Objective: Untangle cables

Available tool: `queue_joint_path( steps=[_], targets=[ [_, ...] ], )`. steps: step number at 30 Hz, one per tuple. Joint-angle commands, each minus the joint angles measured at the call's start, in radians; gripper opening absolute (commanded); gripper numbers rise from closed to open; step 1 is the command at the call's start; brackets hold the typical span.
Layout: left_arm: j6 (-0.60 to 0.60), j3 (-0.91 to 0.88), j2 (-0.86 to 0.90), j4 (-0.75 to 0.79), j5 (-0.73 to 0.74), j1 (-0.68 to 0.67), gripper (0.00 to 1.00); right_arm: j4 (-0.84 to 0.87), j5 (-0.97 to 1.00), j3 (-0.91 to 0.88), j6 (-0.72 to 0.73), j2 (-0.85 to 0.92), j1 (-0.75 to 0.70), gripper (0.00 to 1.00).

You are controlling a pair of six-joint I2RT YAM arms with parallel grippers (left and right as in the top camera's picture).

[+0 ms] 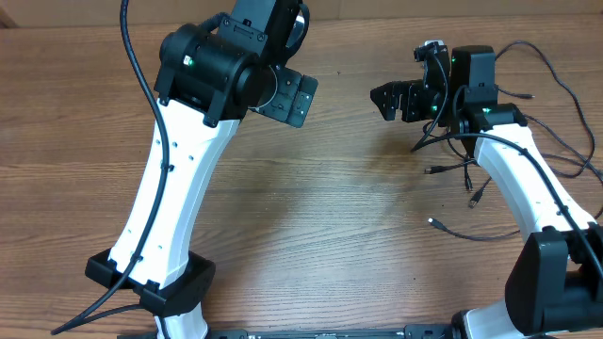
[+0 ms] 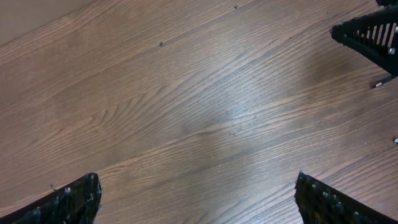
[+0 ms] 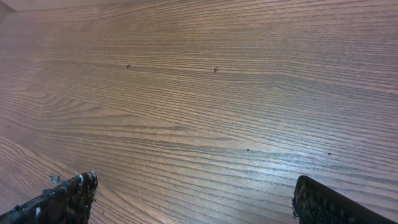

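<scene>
Cables (image 1: 450,169) in a left-right sprawl, plug ends (image 1: 430,170) toward the left

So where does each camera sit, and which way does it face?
Overhead: fixed above the table, facing down; shows left arm, right arm, and cables at the right.
Left wrist: on the left arm, angled down at bare wood; left fingers at the bottom corners.
Right wrist: on the right arm, angled down at bare wood; right fingers at the bottom corners.
Shared: overhead and left wrist both show the right fingers.
</scene>
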Motion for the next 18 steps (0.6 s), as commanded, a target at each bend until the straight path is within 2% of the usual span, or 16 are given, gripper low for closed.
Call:
queue_joint_path(
  steps=[1,6,13,16,18],
  targets=[
    [0.006,-0.004,-0.008,0.002,0.006,-0.001,1.00,0.003,0.006,0.003,-0.008,-0.023,0.003,1.00],
    [0.003,-0.004,-0.011,0.009,-0.010,-0.001,1.00,0.003,0.006,0.003,-0.008,-0.023,0.003,1.00],
    [-0.017,-0.027,-0.057,0.154,0.145,-0.001,1.00,0.003,0.006,0.003,-0.008,-0.023,0.003,1.00],
    [-0.017,-0.119,-0.120,0.221,0.150,-0.001,1.00,0.003,0.006,0.003,-0.008,-0.023,0.003,1.00],
    [0.006,-0.323,-0.233,0.370,0.149,-0.001,1.00,0.003,0.006,0.003,-0.008,-0.023,0.003,1.00]
  ],
)
